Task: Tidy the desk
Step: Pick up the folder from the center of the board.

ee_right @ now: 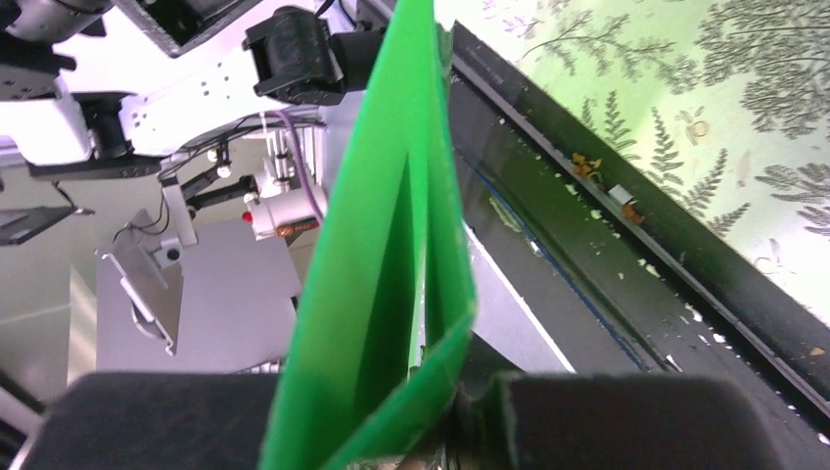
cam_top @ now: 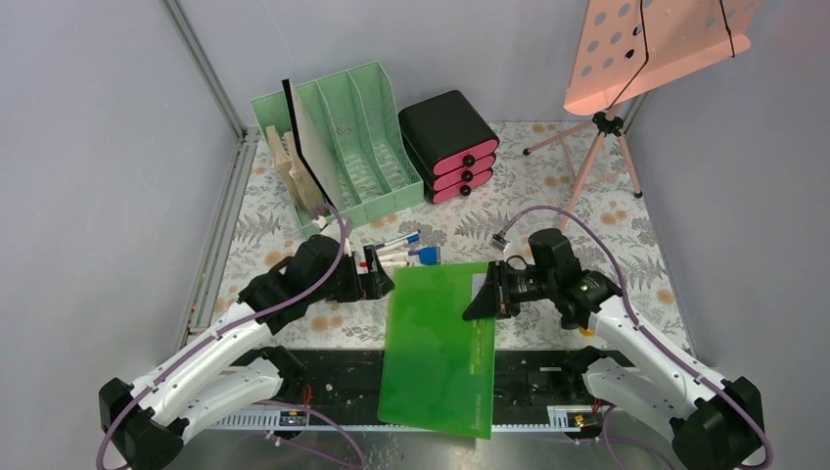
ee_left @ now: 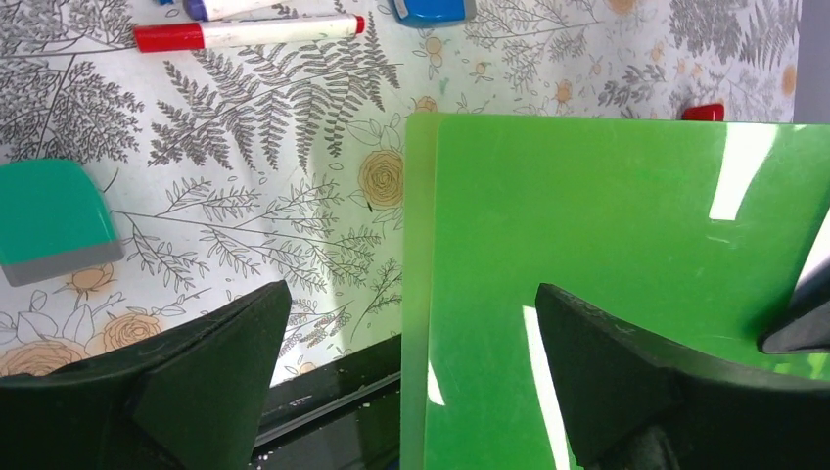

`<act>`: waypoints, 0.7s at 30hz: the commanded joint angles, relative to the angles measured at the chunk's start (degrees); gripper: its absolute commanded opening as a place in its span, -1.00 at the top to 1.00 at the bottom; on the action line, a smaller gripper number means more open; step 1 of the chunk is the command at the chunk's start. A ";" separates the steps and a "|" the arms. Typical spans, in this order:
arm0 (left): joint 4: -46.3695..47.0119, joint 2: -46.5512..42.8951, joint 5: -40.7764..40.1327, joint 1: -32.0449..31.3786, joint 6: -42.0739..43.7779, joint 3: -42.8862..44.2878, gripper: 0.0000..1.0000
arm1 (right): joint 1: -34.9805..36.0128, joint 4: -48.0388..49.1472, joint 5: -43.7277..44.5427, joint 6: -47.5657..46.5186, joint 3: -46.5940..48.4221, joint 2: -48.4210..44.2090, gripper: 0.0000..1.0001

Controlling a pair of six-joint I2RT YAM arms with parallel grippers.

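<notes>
Folder (cam_top: 436,343), green, pinched by right claw (cam_top: 479,301); left claw (cam_top: 378,275) wide open

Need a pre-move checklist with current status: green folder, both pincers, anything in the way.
1. Grip: right pincer shut on green folder: ok, clamped on its right edge.
2. Free arm: left pincer open and empty: ok, by the folder's left edge.
3. Folder fully on the desk: not ok, its near end overhangs the black rail.
4. The red-capped marker apart from the folder: ok.
5. Free slot in the mint file rack: ok, the right slots look empty.
6. How deep the right grip bites: cannot tell.
</notes>
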 commanded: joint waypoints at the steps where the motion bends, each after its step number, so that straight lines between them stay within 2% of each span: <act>1: 1.48 -1.13 3.82 0.41 5.89 3.63 -0.98 | -0.09 1.17 -8.43 -0.46 3.19 -0.73 1.00; 6: -1.64 1.97 8.19 2.87 11.75 9.35 -0.98 | -0.12 0.40 -11.53 -0.86 3.56 -1.64 1.00; 14: -2.46 12.08 27.24 11.25 17.45 14.67 -0.98 | -0.09 2.70 -15.28 1.68 2.40 -2.47 1.00; 21: -2.06 19.86 44.83 13.55 20.11 14.79 -0.95 | 0.00 3.16 -19.05 2.07 1.80 -2.32 1.00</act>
